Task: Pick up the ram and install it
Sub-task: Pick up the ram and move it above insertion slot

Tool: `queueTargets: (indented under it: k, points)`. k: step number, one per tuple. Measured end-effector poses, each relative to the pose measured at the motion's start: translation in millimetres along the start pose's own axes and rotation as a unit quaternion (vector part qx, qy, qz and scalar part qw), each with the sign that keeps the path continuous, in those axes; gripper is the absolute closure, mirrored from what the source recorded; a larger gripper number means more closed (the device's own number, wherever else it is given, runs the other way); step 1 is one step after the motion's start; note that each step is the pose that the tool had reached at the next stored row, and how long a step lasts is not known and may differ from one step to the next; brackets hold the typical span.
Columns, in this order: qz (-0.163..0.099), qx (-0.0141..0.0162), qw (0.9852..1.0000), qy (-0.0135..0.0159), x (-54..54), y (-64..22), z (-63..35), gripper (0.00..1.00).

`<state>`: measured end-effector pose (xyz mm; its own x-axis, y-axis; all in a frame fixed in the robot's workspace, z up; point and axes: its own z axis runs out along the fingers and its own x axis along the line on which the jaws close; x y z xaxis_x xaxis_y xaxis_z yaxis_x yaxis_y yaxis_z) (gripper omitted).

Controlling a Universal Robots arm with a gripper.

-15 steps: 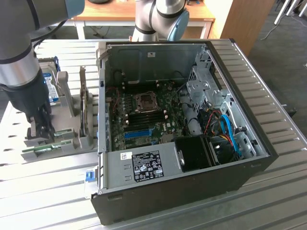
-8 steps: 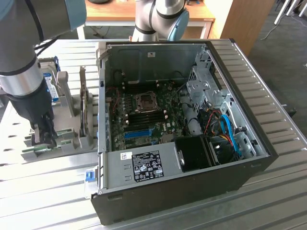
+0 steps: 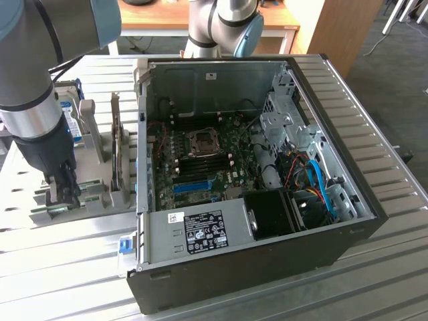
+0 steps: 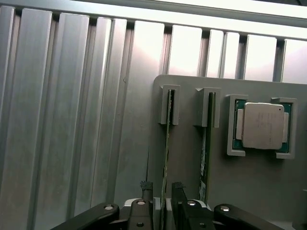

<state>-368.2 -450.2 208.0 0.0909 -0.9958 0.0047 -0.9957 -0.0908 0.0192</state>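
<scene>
The ram is a thin green stick standing on edge in a slot of the grey holder. A second green stick stands in the slot beside it. My gripper is open and straddles the first stick, one dark finger on each side, with small gaps showing. In the exterior view the gripper points down over the holder at the exterior view's left, beside the open computer case. The ram lies low between the fingers there.
A square silver processor chip sits in a bracket on the same holder. A hard drive with a blue label stands behind the arm. The motherboard lies inside the case. A ribbed metal table carries everything.
</scene>
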Motion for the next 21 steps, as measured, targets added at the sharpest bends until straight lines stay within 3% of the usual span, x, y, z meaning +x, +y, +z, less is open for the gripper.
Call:
queueTargets:
  k: [10, 17, 21]
  points:
    - [0.0, 0.0001, 1.0, -0.0005, -4.1, -0.1, 0.7, 0.7]
    - [0.0, 0.0001, 1.0, -0.0005, -4.2, -0.3, 10.2, 0.7]
    - [0.0, 0.0, 1.0, -0.0004, -4.2, -0.2, 10.6, 0.7]
